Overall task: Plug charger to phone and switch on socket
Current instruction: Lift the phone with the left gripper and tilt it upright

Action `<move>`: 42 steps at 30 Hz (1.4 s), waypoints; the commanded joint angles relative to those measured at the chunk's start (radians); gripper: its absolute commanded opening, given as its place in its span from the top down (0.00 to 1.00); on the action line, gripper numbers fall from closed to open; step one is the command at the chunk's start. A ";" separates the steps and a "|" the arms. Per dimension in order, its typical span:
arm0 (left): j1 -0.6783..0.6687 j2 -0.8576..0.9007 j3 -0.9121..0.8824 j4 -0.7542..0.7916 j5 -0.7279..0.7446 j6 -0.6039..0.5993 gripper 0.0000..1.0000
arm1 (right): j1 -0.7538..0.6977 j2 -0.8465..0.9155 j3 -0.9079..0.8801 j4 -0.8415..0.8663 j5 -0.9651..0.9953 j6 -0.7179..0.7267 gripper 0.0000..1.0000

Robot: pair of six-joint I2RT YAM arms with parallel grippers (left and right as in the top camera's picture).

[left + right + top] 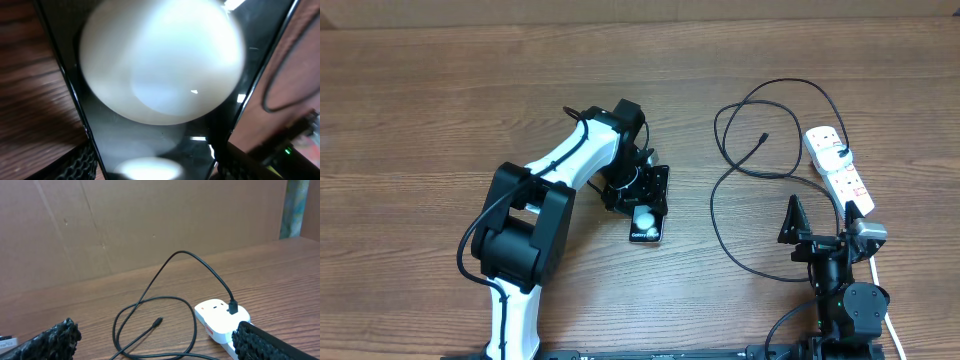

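We see the phone (646,222) well left of the strip (838,168), between the left claw (642,200) fingers; they press it. The right claw (825,228), just below the strip, stands wide.

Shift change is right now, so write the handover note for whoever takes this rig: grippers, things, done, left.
Left gripper: down over the black Galaxy phone, jaws on either side of it. They clamp it.
Right gripper: open, empty, beside the white power strip.
Charger cable: one end sits in the strip. Its free plug lies on the table, apart from the phone.
Done: cable in the strip.
Left: put the free plug into the phone and switch on the socket. The switch position is unreadable.
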State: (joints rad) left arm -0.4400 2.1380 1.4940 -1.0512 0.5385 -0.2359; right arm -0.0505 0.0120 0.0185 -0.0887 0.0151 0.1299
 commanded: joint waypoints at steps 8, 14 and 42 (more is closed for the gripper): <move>0.055 0.026 0.010 0.004 0.279 0.192 0.43 | 0.005 -0.009 -0.011 0.008 0.006 -0.007 0.00; 0.082 0.026 0.010 0.004 0.445 0.286 0.43 | 0.005 -0.009 -0.011 0.008 0.006 -0.007 0.00; 0.134 0.026 0.010 0.047 1.042 0.429 0.48 | 0.005 -0.009 -0.011 0.007 0.006 -0.007 0.00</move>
State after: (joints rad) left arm -0.3122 2.1509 1.4940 -1.0058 1.4631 0.1799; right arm -0.0505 0.0120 0.0181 -0.0891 0.0154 0.1295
